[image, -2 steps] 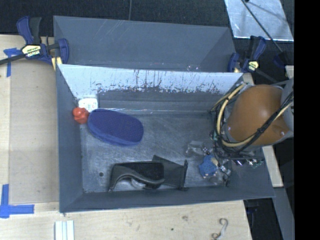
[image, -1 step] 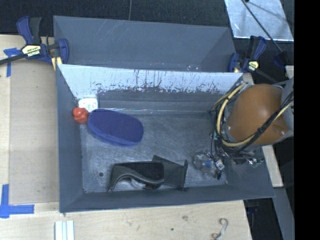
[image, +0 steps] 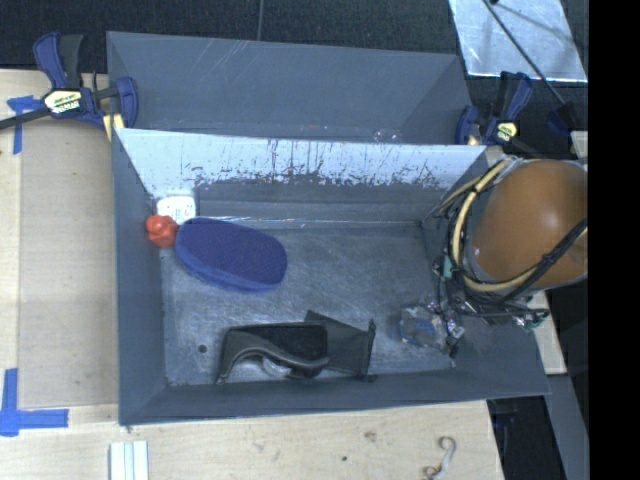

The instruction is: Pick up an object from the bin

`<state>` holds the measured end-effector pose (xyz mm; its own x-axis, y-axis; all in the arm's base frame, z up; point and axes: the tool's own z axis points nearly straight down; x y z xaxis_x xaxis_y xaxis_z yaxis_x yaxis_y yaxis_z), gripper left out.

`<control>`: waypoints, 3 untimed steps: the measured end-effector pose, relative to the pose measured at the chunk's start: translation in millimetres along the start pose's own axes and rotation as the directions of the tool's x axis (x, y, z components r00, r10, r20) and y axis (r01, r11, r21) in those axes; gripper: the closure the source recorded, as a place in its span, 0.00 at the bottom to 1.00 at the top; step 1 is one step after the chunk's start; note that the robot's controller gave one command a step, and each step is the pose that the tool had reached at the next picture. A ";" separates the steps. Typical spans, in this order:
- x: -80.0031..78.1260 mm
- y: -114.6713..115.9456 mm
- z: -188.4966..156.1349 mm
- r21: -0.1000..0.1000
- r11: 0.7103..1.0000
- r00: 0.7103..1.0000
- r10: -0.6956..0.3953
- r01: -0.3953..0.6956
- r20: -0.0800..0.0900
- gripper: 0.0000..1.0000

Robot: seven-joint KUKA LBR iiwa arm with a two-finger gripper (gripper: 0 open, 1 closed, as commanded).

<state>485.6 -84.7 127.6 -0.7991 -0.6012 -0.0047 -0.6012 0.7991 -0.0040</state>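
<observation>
Hanging low over the floor of the bin (image: 140, 308), the claw (image: 432, 328) sits under the arm's orange cover (image: 525, 223), close to the wall the arm reaches in over. Cables and metal parts crowd it, so I cannot tell whether it is spread or pressed together, or whether it pinches anything.

Nearest to it is the black piece (image: 295, 350), a long, dark, curved thing lying flat by the bin's near wall. Its closer end is just beside the claw, and the rest stretches away from the claw towards the opposite wall. Its long axis therefore points almost straight at the claw and runs along the near wall.

Well apart from the claw, farther across the floor and nearer the back wall, lies the blue oval (image: 232, 254). Its length runs much the same way. The red ball (image: 160, 230) touches its far end, and the white bit (image: 177, 208) is just behind the ball.

By my reading, the black piece is the likely pick. The move turns on sliding along its axis and closing across its narrow width, not lengthwise.
</observation>
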 end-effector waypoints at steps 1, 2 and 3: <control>0.1 0.6 1.8 -0.002 1.000 1.000 -0.001 0.001 -0.002 0.00; -19.5 -41.8 53.8 -0.003 0.988 0.988 -0.154 0.154 -0.002 0.00; -19.8 -42.0 52.5 -0.002 0.988 0.988 -0.152 0.152 -0.001 1.00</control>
<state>527.1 -106.4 75.4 -0.6985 -0.7156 -0.0033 -0.7156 0.6985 -0.0026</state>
